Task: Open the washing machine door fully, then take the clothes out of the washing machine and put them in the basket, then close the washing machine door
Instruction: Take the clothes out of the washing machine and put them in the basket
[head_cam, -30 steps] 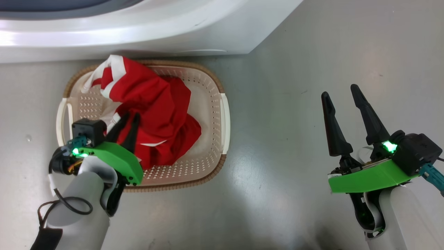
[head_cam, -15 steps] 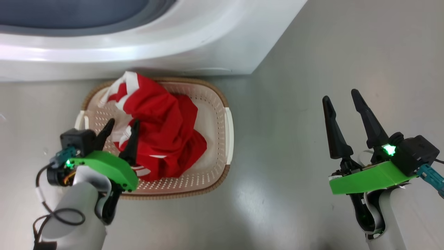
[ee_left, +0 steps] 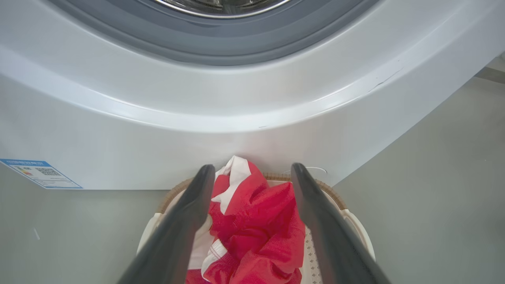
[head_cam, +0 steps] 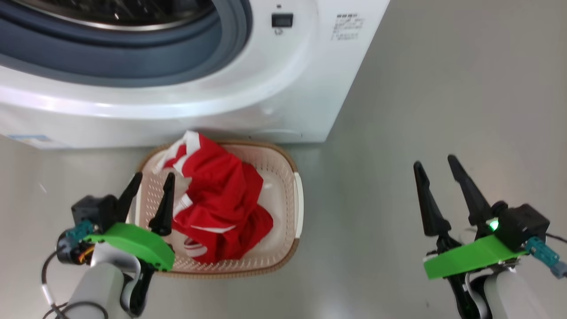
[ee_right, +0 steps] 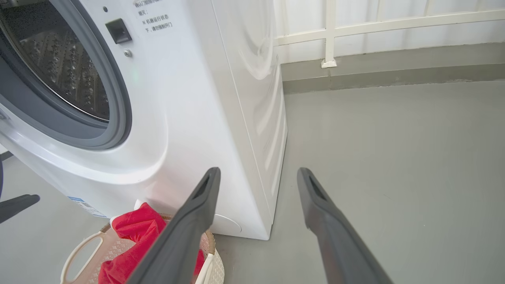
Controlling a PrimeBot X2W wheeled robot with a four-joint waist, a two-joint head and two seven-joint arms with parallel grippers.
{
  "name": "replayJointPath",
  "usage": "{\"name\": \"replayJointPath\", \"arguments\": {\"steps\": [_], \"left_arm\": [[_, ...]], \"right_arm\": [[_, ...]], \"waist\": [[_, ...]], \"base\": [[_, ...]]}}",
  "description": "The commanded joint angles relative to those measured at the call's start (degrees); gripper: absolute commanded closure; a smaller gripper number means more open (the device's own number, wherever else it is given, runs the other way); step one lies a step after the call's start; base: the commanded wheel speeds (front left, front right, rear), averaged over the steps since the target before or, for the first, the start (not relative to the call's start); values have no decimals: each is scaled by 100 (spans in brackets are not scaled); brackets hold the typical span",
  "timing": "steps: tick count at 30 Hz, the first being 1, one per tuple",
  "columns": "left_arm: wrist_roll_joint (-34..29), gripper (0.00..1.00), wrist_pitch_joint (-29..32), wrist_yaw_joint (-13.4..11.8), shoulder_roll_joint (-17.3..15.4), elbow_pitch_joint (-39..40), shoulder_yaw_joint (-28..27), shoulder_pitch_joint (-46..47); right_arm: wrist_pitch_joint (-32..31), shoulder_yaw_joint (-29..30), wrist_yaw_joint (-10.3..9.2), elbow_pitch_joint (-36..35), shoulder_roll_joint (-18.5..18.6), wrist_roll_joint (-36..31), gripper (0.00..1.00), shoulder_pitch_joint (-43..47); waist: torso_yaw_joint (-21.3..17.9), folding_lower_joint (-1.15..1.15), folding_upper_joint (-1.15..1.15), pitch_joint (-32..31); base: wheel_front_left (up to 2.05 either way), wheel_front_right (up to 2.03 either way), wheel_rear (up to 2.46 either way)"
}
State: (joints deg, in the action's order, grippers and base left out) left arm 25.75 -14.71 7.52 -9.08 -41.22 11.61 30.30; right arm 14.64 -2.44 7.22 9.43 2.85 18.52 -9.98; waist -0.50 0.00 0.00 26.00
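Above the basket (head_cam: 279, 212) and clothes (head_cam: 221, 199), we find the left gripper (head_cam: 154, 176) spread and empty; right gripper (head_cam: 434, 161) likewise spread and empty, but over the floor. We advise lifting clear before closing the door.

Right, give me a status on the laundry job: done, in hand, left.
Done: the washing machine has its opening uncovered, and the clothes lie in the basket; the visible part of the drum shows no fabric. In hand: nothing; the left gripper is open over the basket's left edge, the right gripper open over the floor. Left: closing the washing machine door.
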Motion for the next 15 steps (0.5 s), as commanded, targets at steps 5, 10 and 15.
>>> {"name": "replayJointPath", "arguments": {"steps": [5, 10, 15], "left_arm": [[-297, 0, -29, -3, -120, 593, -442, -517], [-459, 0, -29, -3, -90, 1101, -642, -905], [-606, 0, -29, -3, -107, 1543, -746, -1243]], "right_arm": [[36, -107, 26, -25, 3, -36, 0, 359], [36, -73, 26, 17, 3, -51, 0, 599], [36, -46, 26, 28, 3, -59, 0, 809]], "waist": [[117, 0, 0, -793], [146, 0, 0, -1129], [174, 0, 0, -1385]], "base": [[0, 0, 0], [0, 0, 0], [0, 0, 0]]}}
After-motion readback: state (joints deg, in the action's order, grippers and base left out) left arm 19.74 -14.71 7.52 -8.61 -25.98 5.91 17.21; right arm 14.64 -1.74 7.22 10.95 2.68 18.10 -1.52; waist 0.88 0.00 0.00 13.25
